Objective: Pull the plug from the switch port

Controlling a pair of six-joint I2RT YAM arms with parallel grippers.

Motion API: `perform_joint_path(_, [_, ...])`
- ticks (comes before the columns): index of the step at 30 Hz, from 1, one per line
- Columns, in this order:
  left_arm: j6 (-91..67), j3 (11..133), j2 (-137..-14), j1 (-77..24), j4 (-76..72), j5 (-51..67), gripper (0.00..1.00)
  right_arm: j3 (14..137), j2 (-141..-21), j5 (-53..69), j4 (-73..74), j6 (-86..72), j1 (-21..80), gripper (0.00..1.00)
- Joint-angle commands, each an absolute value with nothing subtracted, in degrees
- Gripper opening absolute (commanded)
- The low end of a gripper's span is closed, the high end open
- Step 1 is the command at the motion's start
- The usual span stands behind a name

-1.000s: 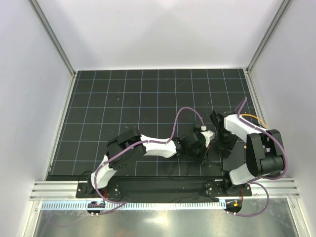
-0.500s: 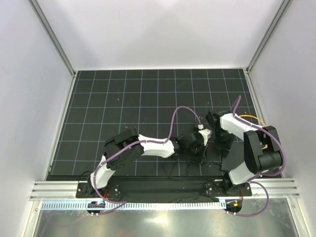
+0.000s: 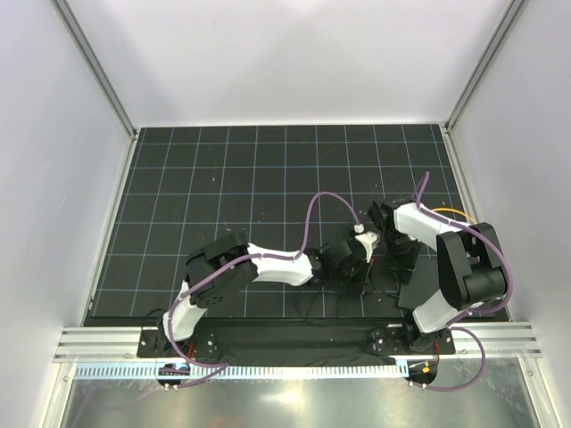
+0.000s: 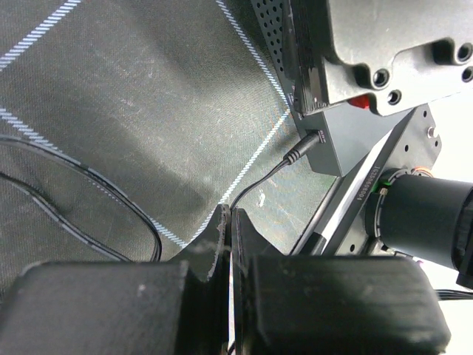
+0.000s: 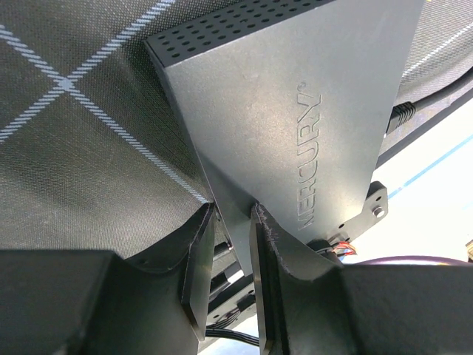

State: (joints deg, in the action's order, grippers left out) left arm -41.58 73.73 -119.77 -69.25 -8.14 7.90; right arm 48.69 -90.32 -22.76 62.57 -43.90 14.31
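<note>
At the near right of the mat (image 3: 223, 178), just ahead of the arm bases, I've got both arms crowded together and the top camera shows little of what lies under them. So I go to the wrist cameras.

On the left wrist view, my left gripper (image 4: 230, 216) has its fingers pressed together, and the thin black cable (image 4: 255, 188) runs straight down into the seam between them. I read that as pinched on the cable, a short way back from the plug (image 4: 301, 151). The plug itself is seated in the port (image 4: 319, 138), low on the edge of the switch box (image 4: 347, 137), right at a corner. A loose loop of black wire (image 4: 89, 194) lies on the mat off to the left.

On the right wrist view, my right gripper (image 5: 232, 222) straddles the near edge of the box, one finger on each face, clamped on it. I can read MERCURY on the grey top, with a perforated side wall toward the mat. I can't tell whether the box sits flat or is tipped up.
</note>
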Motion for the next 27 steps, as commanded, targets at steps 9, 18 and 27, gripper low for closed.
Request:
perform_joint_path(9, [-42.54,67.06,-114.61,-67.24,-7.73,-1.93,0.00,47.46,-92.11,-22.94,61.08,-44.65,14.33,0.31])
perform_joint_path(18, [-41.40,67.76,-113.82,-67.32,-7.21,-0.79,0.00,47.64,-88.78,-22.76,60.47,-43.33,14.77,0.32])
perform_joint_path(27, [-38.85,68.11,-109.87,-67.32,-1.51,-4.13,0.00,48.43,-80.69,-18.29,59.24,-41.15,15.03,0.39])
